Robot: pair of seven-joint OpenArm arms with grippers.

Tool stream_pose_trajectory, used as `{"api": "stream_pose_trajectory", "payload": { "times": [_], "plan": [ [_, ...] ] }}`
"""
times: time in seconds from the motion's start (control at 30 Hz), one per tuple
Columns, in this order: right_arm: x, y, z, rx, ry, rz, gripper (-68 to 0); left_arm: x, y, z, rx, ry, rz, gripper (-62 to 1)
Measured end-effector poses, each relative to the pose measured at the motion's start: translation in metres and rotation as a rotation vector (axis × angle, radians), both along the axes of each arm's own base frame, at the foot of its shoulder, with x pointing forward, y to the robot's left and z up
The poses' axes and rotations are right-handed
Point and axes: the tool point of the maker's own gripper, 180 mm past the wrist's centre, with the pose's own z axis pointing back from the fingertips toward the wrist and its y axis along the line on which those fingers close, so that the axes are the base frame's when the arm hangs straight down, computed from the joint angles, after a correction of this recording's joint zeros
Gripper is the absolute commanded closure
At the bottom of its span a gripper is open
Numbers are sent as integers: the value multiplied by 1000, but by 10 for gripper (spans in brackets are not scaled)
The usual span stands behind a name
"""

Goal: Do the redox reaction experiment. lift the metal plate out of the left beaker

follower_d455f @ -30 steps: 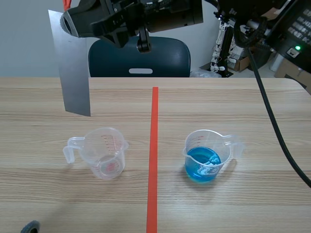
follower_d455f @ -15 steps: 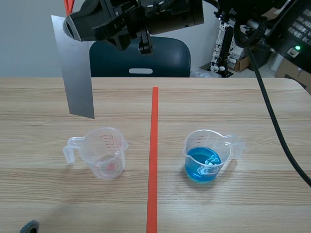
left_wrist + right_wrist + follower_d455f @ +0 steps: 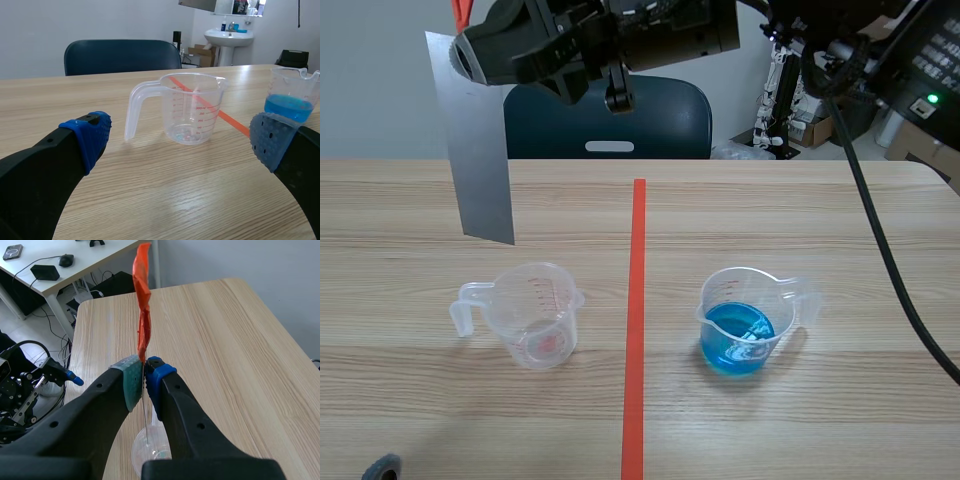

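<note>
Where the right tool (image 3: 470,52) reaches in across the top of the scene view, it pinches the metal plate (image 3: 475,150) by its upper edge. The plate hangs upright and slightly tilted, fully clear of the left beaker (image 3: 538,315) and touching neither it nor the table (image 3: 820,420). Its lower corner shows above and a little to the handle side of the beaker's rim, with bare wood between them.

Right wrist view: the right tool (image 3: 144,377) has its pads pressed on the plate (image 3: 145,412), which shows edge-on as a thin line between the fingers. An orange-red tab (image 3: 143,315) stands up past the fingertips at the plate's held end. Under the tool, past the plate's free end, the left beaker (image 3: 150,452) shows in part.

Left beaker – clear plastic, red scale marks, handle turned away from the tape line (image 3: 636,330); a few reddish specks lie on its bottom.

Left tool (image 3: 181,137) is spread wide and holds nothing. It sits low over the table, with the left beaker (image 3: 192,107) ahead of it between the two pads but well short of either.

Right beaker (image 3: 745,320) stands across the tape line from the left one, well apart – it holds blue liquid (image 3: 738,338) in its lower part. From the left wrist it shows beyond one pad (image 3: 295,95).

A dark chair (image 3: 650,120) stands behind the table's far edge.
</note>
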Motion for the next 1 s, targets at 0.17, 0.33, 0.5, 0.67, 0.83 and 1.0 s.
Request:
{"api": "stream_pose_trajectory", "payload": {
  "times": [0.17,0.33,0.5,0.67,0.83,1.0],
  "plan": [
    [1,0,-2,-11,-6,-3,-4,0,0,0,0,0,0,-582],
    [1,0,-2,-11,-6,-3,-4,0,0,0,0,0,0,-582],
    [1,0,-2,-11,-6,-3,-4,0,0,0,0,0,0,-582],
    [1,0,-2,-11,-6,-3,-4,0,0,0,0,0,0,-582],
    [1,0,-2,-11,-6,-3,-4,0,0,0,0,0,0,-582],
    [1,0,-2,-11,-6,-3,-4,0,0,0,0,0,0,-582]
  ]
}}
